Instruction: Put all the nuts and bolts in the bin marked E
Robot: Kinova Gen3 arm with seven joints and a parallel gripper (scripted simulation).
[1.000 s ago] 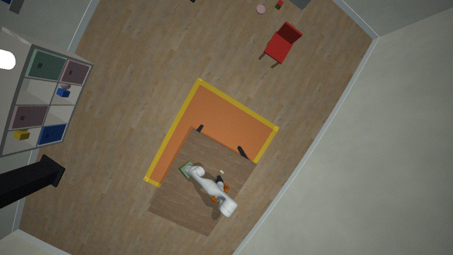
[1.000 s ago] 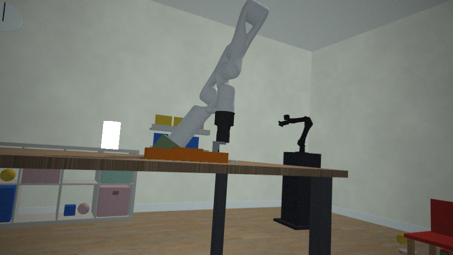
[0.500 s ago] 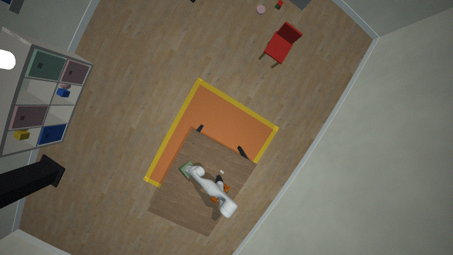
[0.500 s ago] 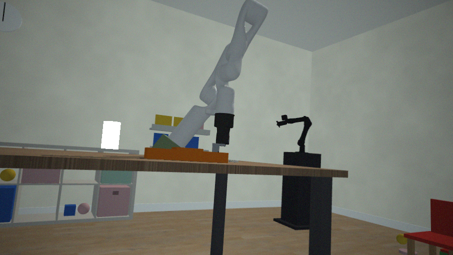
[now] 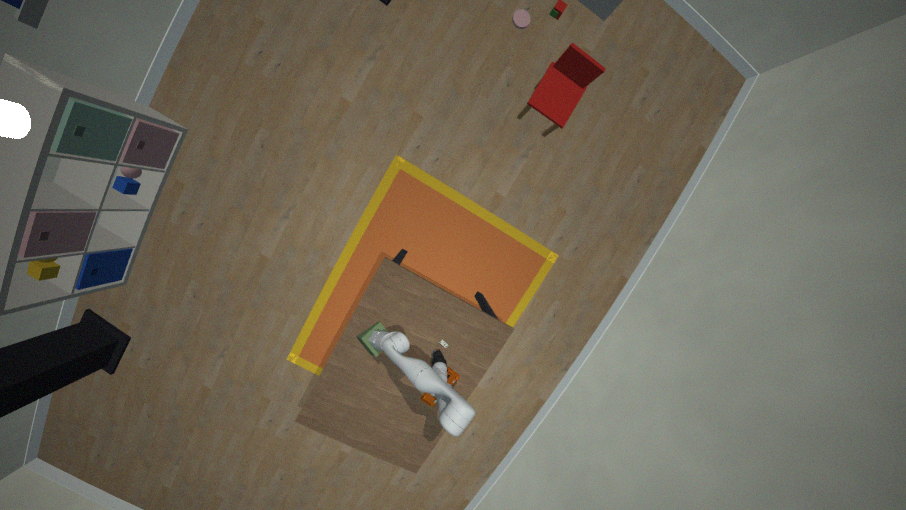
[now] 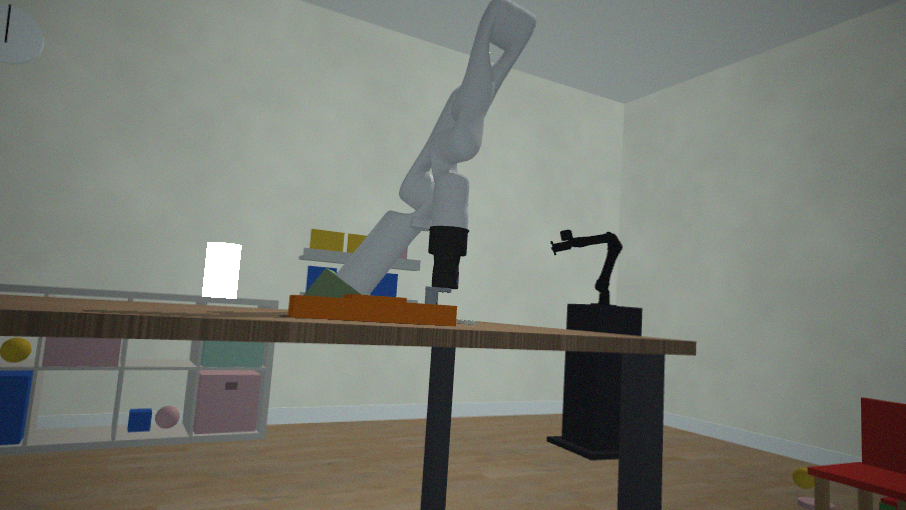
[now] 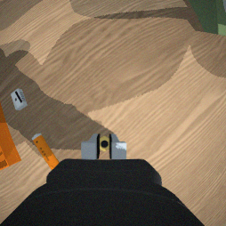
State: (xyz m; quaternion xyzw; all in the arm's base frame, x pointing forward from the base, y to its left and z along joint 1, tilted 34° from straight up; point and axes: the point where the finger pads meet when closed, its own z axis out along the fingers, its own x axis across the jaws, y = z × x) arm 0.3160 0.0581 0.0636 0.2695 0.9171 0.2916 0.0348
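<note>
The black gripper (image 7: 104,147) pinches a small yellow nut (image 7: 104,143) between nearly closed grey fingers. I'd lift straight up, slowly, before heading left towards the orange bin (image 6: 374,309).

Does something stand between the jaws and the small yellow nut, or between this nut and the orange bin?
Nothing visible separates them: the gripper has its jaws against the yellow nut on both sides. Toward the orange bin, an orange stick lies flat on the table; a lift should clear it. No bin letter is readable.
</note>
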